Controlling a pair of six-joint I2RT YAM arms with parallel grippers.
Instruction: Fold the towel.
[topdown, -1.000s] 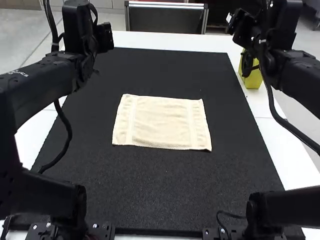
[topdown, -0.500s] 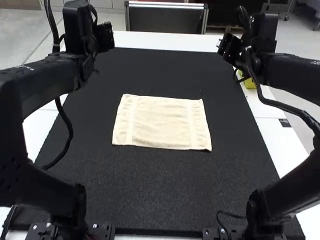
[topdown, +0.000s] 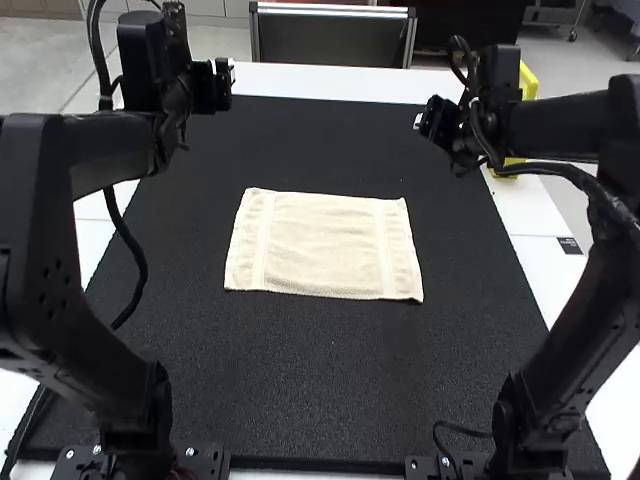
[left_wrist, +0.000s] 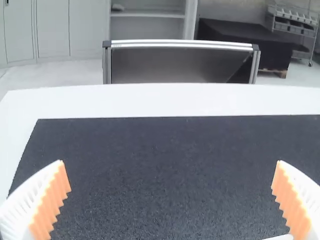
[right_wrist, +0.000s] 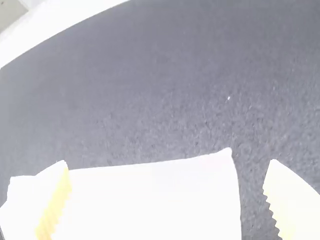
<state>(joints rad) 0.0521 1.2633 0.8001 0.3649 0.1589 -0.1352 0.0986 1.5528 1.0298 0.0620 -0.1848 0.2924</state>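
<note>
The cream rectangular cloth towel (topdown: 325, 245) lies spread on the black textured mat (topdown: 300, 375) atop the white tabletop (topdown: 340, 83). The black left end effector (topdown: 227, 84) and black right end effector (topdown: 424, 120) both have their white ribbed fingers spread wide.

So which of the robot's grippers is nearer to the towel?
Right. The right gripper hangs near the far right corner of the towel, which looms large in its wrist view; the left gripper hangs farther off, beyond the far left corner.
</note>
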